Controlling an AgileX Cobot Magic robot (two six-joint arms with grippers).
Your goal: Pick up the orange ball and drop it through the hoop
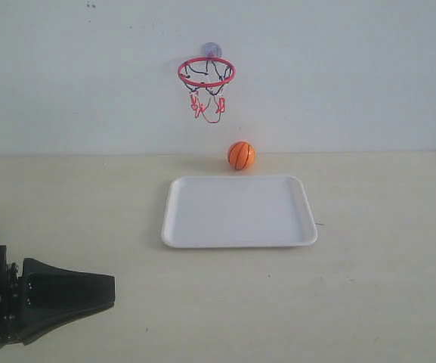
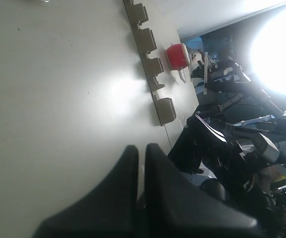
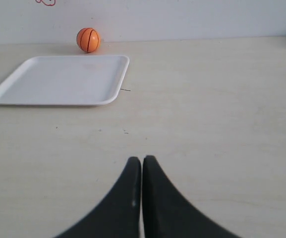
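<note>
The small round orange ball (image 1: pixel 241 155) is crossed by thin black seam lines. The little toy hoop (image 1: pixel 206 72) has a red ring, a net of black and red strings, and a clear, faintly bluish suction cup. Ahead of the matt black right gripper (image 3: pixel 142 159), the flat rectangular tray with rounded corners (image 1: pixel 239 212) is plain white. The left gripper (image 2: pixel 140 148) is black too. The smooth bench (image 1: pixel 384 265) is pale beige, unpatterned apart from a few dark specks. The wall (image 1: pixel 354 68) is off-white. Far beyond the left gripper stands a round red container (image 2: pixel 177 55).
</note>
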